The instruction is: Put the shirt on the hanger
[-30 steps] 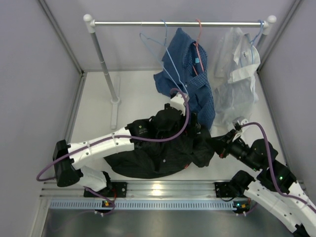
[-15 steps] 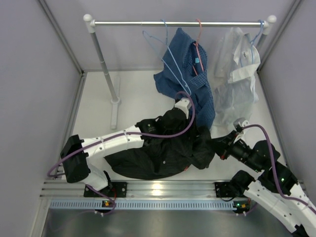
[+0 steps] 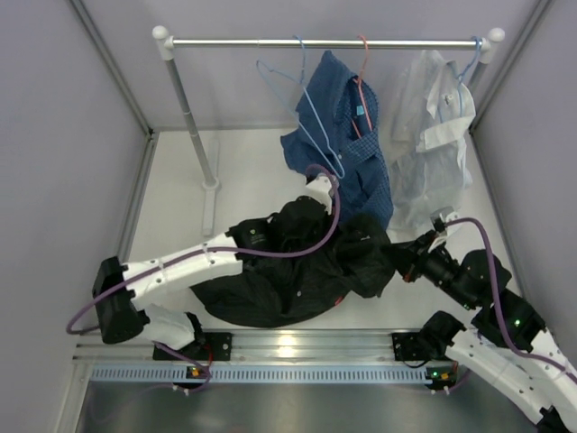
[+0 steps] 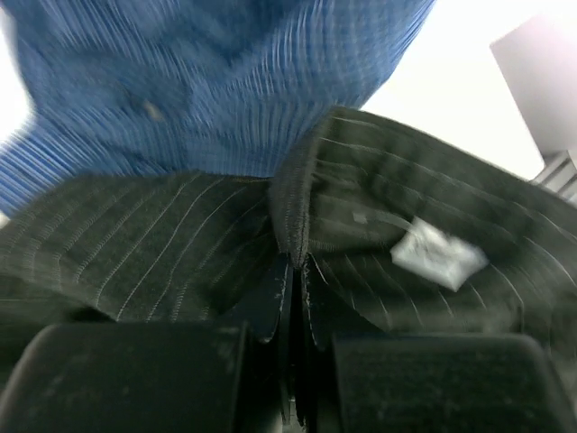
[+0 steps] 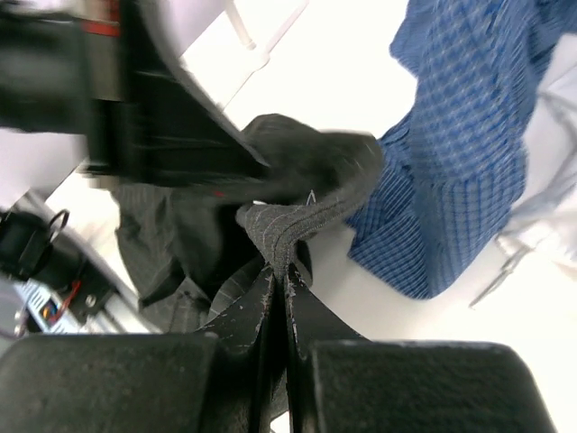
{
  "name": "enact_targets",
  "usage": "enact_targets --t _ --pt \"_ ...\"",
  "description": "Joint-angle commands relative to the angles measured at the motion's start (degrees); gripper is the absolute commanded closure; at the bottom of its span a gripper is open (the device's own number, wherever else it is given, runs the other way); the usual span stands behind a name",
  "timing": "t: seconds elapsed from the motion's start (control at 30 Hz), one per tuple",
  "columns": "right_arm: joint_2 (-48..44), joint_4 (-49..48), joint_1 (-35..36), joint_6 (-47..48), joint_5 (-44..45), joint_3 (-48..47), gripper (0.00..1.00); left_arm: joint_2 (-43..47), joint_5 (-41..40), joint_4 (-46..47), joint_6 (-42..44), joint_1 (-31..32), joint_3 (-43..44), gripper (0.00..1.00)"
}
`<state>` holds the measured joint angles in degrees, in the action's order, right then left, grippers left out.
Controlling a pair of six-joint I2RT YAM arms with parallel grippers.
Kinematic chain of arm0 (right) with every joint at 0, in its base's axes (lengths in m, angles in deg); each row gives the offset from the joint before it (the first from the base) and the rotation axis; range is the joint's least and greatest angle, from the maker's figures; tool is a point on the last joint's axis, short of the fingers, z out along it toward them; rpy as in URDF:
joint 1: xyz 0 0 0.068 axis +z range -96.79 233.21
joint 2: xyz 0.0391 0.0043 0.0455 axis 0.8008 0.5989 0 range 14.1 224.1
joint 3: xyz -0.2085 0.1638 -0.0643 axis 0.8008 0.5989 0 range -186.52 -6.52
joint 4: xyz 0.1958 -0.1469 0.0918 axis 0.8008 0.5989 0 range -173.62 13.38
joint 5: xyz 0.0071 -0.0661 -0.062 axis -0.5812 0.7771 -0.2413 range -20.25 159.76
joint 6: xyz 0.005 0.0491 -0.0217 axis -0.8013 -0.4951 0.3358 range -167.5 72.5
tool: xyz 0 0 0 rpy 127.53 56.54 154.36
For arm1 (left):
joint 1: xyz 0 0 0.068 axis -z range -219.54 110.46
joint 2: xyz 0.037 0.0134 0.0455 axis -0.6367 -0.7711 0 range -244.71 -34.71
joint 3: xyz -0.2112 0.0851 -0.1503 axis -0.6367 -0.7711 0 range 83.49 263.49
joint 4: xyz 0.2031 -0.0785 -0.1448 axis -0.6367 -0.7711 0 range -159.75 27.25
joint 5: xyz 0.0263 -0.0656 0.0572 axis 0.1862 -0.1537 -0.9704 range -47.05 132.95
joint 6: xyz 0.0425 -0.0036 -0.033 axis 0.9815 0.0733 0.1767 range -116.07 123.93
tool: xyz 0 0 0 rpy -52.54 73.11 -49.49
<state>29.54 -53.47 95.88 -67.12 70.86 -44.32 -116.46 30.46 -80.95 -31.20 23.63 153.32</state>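
Shirt [image 3: 288,284] is held up crumpled over the surface [image 3: 252,180] betw. the two arms, near the front edge, its far end just under the hem of the blue checked shirt [image 3: 347,135]. Left jaws are clenched on a collar edge, close by the white neck label [image 4: 437,254]. Right jaws are clenched on a fold of the same cloth at the shirt's right side. Hanger [image 3: 303,54] hangs bare on the rail [image 3: 225,42] at the back, well apart from the shirt, w/ the blue shirt just to its right and a white shirt [image 3: 433,135] beyond. Step in hand, prob.: the pick-up, both grips set, hanging not yet begun. Next move likely calls for re-gripping the shirt, first w/ the right jaws, then w/ the left.
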Motion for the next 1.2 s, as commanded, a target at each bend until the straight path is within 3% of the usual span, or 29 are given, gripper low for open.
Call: enact_targets --t 0.0,0.07,0.1,0.23,0.3,0.4,0.47,0.53,0.57,0.67,0.7,0.77,0.87,1.07,1.1,1.17 --pt "6.68 -2.82 0.65 2.37 5.22 -14.07 1.0 9.93 -7.7 2.72 10.85 2.2 6.7 1.0" --pt "14.5 -1.77 0.65 4.4 5.66 -22.19 1.0 14.16 -11.66 3.6 19.2 4.66 11.01 1.0" --pt "17.4 -0.98 0.57 7.02 5.05 -31.54 1.0 15.12 -12.72 4.22 21.84 5.89 13.56 1.0" --pt "33.99 4.73 0.65 11.26 -0.92 -57.07 1.0 15.84 -7.65 5.98 34.59 12.83 29.11 1.0" --pt "37.19 5.35 0.65 10.57 -4.51 -67.78 1.0 14.26 -4.66 5.72 40.92 14.69 37.38 1.0" --pt "39.75 6.06 0.74 9.69 -6.81 -73.11 1.0 14.6 2.72 5.54 44.8 16.98 39.17 1.0" --pt "36.69 5.71 0.65 8.99 -6.47 -69.54 1.0 16.18 4.05 5.71 44.02 16.98 33.93 1.0" --pt "29.7 4.22 0.65 6.71 -2.35 -57.08 1.0 17.15 2.13 6.06 41.65 16.98 28.29 1.0" --pt "26.51 2.13 0.65 5.48 -0.77 -46.59 1.0 17.94 -1.19 8.07 40.59 16.98 20.78 1.0" --pt "15.08 1.14 0.65 -2.34 6.35 -31.5 1.0 18.82 -9.61 12.29 33.75 16.98 8.18 1.0" --pt "10.1 1.22 0.65 -4.62 7.85 -22.93 1.0 19.0 -12.01 15.96 31.38 16.98 0.22 1.0" --pt "5.94 2.01 0.65 -6.04 9.7 -14.37 1.0 18.39 -18.32 17.31 25.57 16.98 -5.37 1.0" --pt "2.75 7.36 0.57 -5.7 14.26 -13.52 1.0 15.32 -21.17 17.58 22.75 16.98 -10.66 1.0" --pt "4.77 20.02 0.65 -8.4 17.79 -12.84 1.0 13.64 -17.74 20.22 15.46 16.98 -16.91 1.0" --pt "4.86 20.47 0.65 -9.29 17.53 -11.87 0.93 13.47 -19.31 20.13 13.97 16.98 -17.43 1.0" --pt "4.69 20.47 0.65 -10.0 13.25 -11.24 0.55 13.29 -19.33 20.48 13.43 16.98 -18.23 1.0"
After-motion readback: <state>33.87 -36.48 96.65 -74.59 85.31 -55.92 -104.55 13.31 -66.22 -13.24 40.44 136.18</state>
